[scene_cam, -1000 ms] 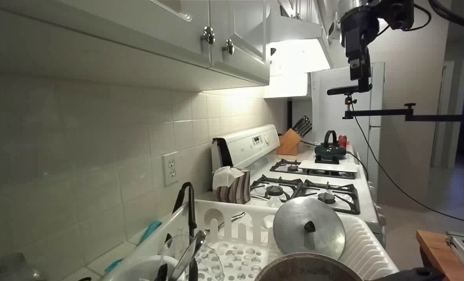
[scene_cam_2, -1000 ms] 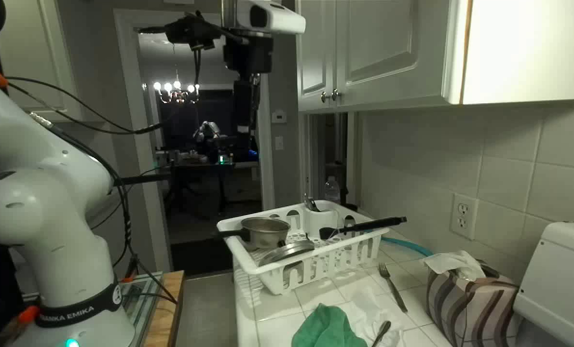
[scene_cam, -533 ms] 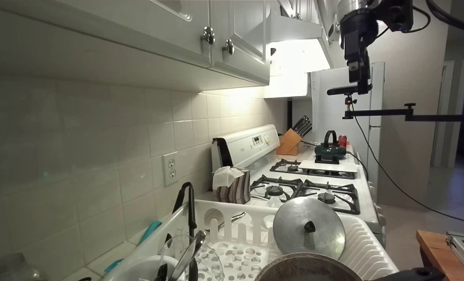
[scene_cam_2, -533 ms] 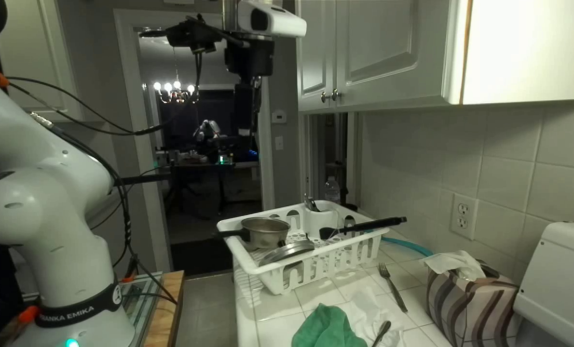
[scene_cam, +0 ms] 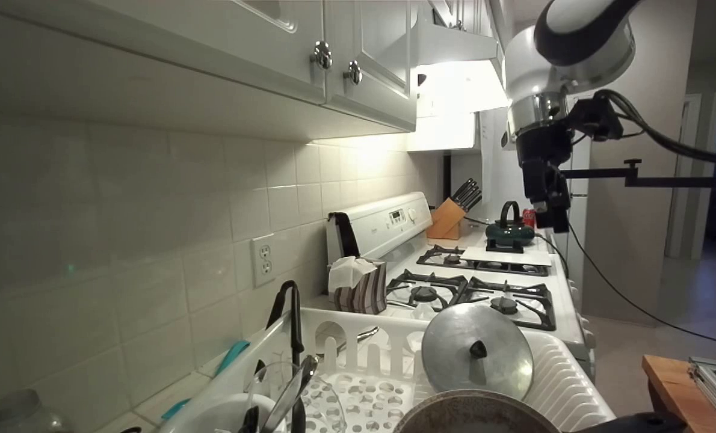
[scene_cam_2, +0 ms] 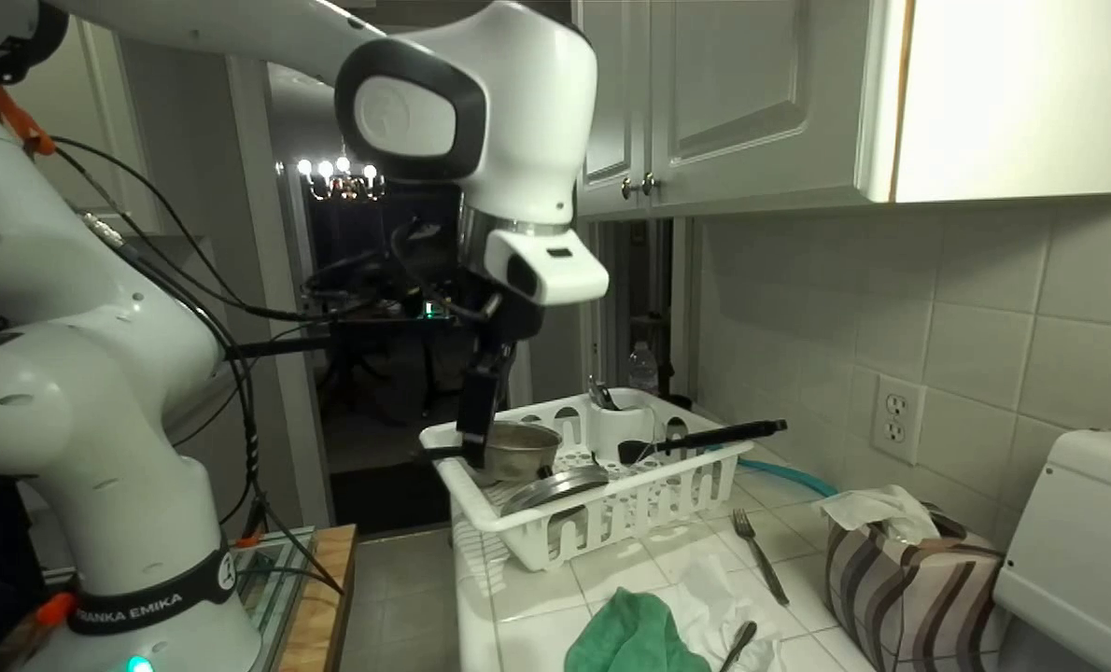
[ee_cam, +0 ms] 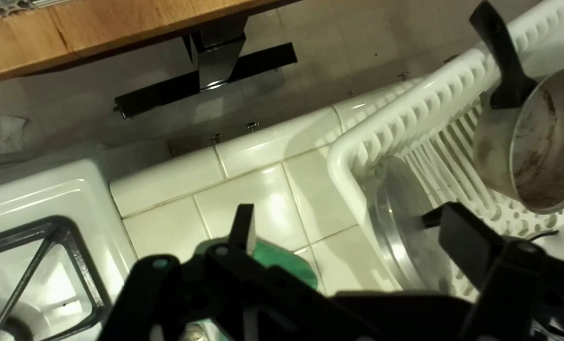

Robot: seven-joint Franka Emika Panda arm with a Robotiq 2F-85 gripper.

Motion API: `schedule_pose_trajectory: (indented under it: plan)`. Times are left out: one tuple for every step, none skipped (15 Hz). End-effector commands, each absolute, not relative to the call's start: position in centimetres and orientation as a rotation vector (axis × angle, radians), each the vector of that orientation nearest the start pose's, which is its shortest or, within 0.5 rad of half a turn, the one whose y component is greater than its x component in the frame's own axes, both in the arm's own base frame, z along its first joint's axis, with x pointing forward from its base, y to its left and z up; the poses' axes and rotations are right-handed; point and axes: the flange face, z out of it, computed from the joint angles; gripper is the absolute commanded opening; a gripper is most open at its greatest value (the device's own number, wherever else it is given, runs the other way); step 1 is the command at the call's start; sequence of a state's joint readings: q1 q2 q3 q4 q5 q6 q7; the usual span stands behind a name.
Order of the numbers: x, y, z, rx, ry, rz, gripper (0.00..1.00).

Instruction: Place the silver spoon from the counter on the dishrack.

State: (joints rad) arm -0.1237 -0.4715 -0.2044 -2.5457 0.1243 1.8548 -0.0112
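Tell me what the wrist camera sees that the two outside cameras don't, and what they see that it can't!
Only the wrist view shows the black bar low down near the floor and the little shiny knobs just past the edge of the counter.

Only the outside cameras show the tissue box, in both exterior views, plus the knife block and the fork, each in an exterior view.

All three share the dishrack, the pot, the lid and the open gripper.
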Motion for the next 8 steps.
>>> schedule_pose_trajectory:
  plan:
    - [32.8,-13.9,36.3,-2.813,0.574,0.277,1.00]
    - [32.0,-15.2,34.9,-2.832,0.668,0.292,1.00]
    - [31.2,-16.6,33.8,-2.822,0.717,0.292,1.00]
    - [30.2,-18.3,32.8,-2.814,0.792,0.292,1.00]
    - [29.2,-19.9,32.0,-2.797,0.856,0.292,1.00]
    - [28.2,-21.9,31.1,-2.770,0.932,0.306,1.00]
    - [29.6,-19.5,32.5,-2.788,0.830,0.296,1.00]
    - [28.6,-20.9,31.8,-2.770,0.885,0.300,1.00]
